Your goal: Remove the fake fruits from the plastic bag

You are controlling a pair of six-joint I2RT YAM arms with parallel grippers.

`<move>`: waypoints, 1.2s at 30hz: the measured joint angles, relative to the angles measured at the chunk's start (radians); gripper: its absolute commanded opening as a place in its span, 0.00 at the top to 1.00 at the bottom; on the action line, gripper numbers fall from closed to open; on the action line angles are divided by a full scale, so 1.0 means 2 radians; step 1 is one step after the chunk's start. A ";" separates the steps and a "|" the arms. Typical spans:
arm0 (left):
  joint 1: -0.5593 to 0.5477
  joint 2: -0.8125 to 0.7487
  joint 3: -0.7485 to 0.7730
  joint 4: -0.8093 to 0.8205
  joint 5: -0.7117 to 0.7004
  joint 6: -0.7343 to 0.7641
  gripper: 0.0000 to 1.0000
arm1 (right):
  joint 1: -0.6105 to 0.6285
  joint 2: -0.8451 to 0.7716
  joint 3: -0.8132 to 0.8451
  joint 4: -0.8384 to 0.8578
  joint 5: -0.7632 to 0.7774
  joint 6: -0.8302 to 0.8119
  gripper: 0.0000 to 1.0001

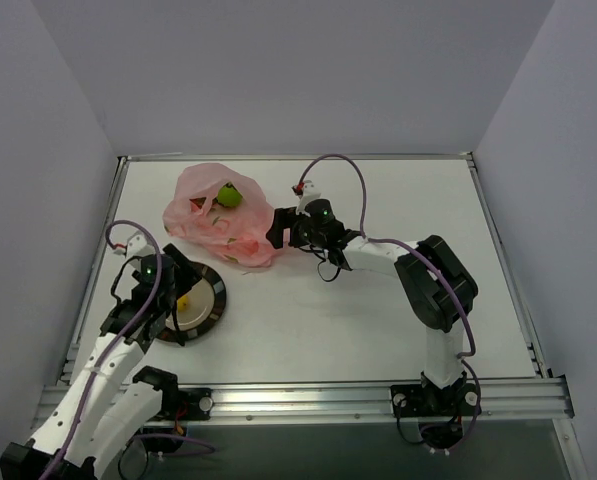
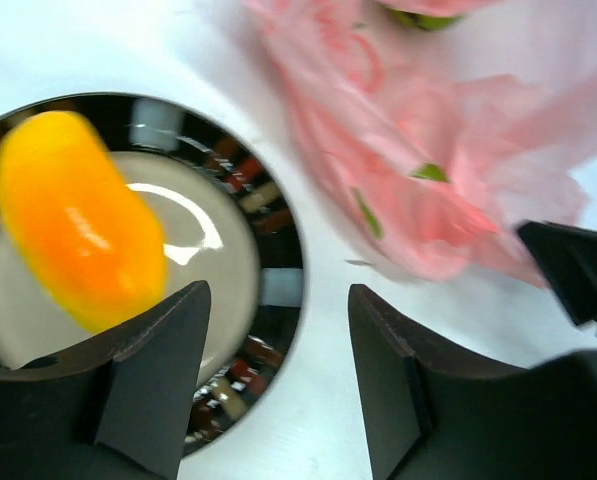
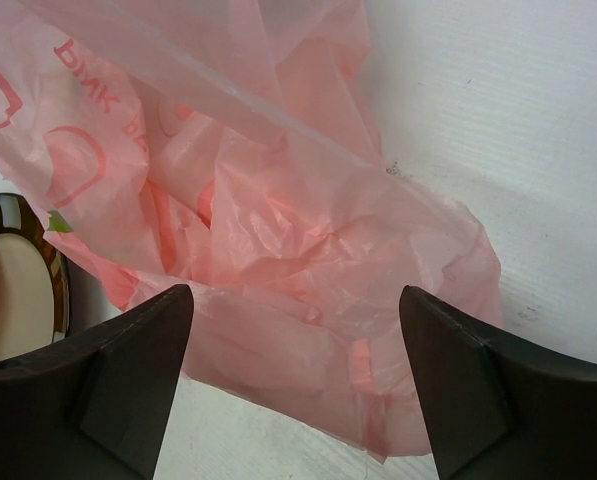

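The pink plastic bag [image 1: 218,218] lies crumpled at the back left, with the lime-green fruit [image 1: 229,196] inside it near the top. That fruit's edge shows in the left wrist view [image 2: 423,17]. The orange-yellow fruit [image 2: 78,220] is over the round dark-rimmed plate [image 2: 278,250], out of the bag. My left gripper [image 2: 278,390] is open and empty above the plate's back rim. My right gripper [image 3: 298,390] is open, its fingers either side of the bag's near edge [image 3: 308,300]. In the top view it [image 1: 278,228] sits at the bag's right side. I cannot make out the tiny red pieces.
The plate [image 1: 210,312] sits at the front left, just in front of the bag. The white table [image 1: 378,320] is walled at the back and both sides. A metal rail [image 1: 308,398] runs along the near edge.
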 measured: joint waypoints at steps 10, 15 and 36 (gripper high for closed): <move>-0.116 0.228 0.176 0.040 -0.044 0.041 0.46 | 0.000 0.000 0.000 0.000 0.000 0.000 0.25; -0.100 0.393 0.271 0.065 -0.042 0.078 0.46 | 0.000 0.000 0.000 0.000 0.000 0.000 0.25; -0.019 0.652 0.482 0.131 0.007 0.174 0.06 | 0.014 0.009 0.017 -0.006 0.002 0.006 0.00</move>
